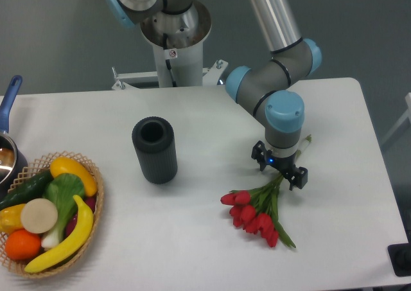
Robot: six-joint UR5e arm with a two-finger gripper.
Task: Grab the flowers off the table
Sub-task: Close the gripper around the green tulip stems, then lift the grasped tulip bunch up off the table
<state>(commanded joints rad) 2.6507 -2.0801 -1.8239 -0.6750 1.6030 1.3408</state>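
On smooth white table (192, 239); slender-stemmed flowers (257, 214)

A black cylinder (154, 150) stands beside a basket (95, 194) of toy produce.

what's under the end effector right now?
The green stems of the flowers run beneath the end effector, lying on the table. The wrist covers the stretch of stems directly below, so contact can't be judged.

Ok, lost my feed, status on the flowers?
Gripper open, straddling the stems. Flowers flat on the table, not gripped. Nothing in the way.
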